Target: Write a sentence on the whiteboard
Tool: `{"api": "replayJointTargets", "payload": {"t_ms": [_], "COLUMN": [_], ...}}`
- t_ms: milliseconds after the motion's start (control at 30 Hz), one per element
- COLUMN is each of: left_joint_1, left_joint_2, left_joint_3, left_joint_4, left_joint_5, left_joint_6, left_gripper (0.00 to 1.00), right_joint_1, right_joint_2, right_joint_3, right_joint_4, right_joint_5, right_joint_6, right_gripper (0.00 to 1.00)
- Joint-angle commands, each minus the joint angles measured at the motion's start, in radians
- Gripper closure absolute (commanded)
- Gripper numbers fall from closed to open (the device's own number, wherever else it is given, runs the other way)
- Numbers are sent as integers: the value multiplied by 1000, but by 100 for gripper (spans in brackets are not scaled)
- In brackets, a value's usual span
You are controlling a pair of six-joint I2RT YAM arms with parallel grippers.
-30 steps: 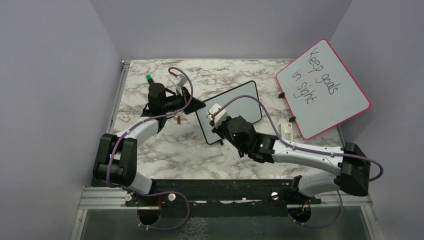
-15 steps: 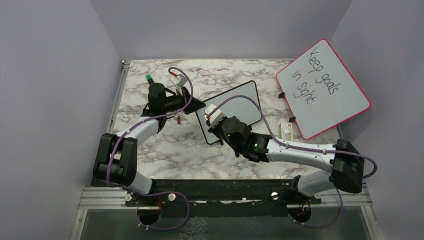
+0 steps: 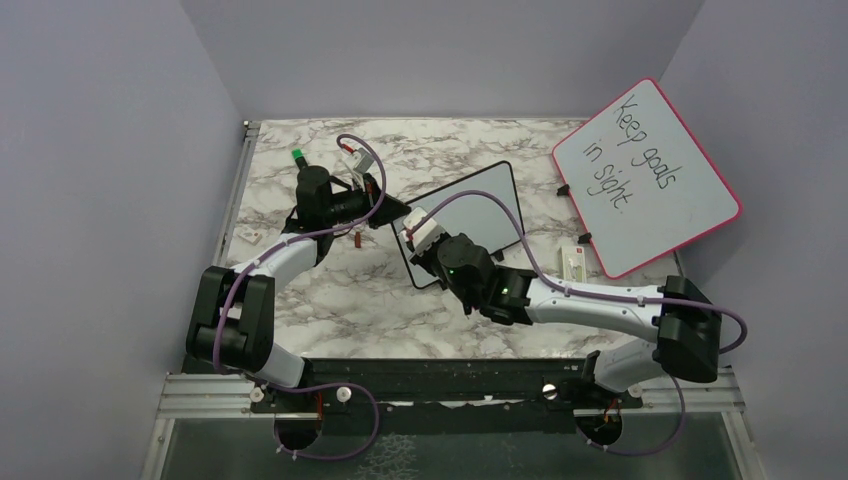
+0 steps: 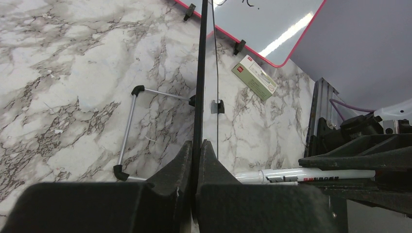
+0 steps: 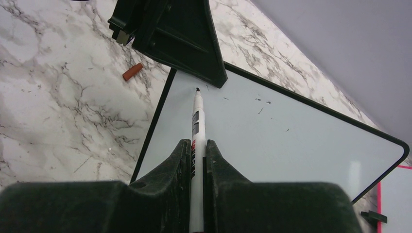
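Observation:
The whiteboard [image 3: 480,205], small and black-framed, stands tilted at mid-table. My left gripper [image 3: 396,212] is shut on its left edge; in the left wrist view the board [image 4: 200,73] runs edge-on between the fingers of the left gripper [image 4: 197,145]. My right gripper [image 5: 196,145] is shut on a white marker [image 5: 197,121], whose dark tip sits at the board's [image 5: 282,141] upper left corner, just under the left gripper's fingers [image 5: 184,43]. No sentence shows; the face bears only a few specks. From above, the right gripper [image 3: 420,240] hangs over the board's left end.
A larger pink-framed board [image 3: 645,175] with black handwriting leans at the back right. A small box [image 3: 575,265] lies in front of it. A reddish-brown cap [image 3: 358,240] lies left of the whiteboard. The wire stand [image 4: 127,126] props the board from behind.
My right arm has carried the marker leftward along the board, toward the left gripper. The left arm and the whiteboard have stayed still.

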Motion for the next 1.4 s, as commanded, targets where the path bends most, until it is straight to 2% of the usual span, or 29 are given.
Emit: {"api": "replayJointTargets", "payload": {"t_ms": [0,733,1367], "left_joint_1": [-6,-6,-6], "left_joint_2": [32,35,38], "left_joint_3": [-20,-15,-14], "left_joint_4": [-68,-69,-69], "left_joint_5": [-53,-38,-30], "left_joint_6": [25,26,25], "left_gripper": [100,100,100], "right_joint_1": [12,13,15], "right_joint_2": [22,70,88], "right_joint_3": [40,78,94], "right_joint_4": [40,10,-16], "right_joint_5": [47,83,-2], "right_joint_6": [-13,-13,-10], "right_gripper": [99,99,99]}}
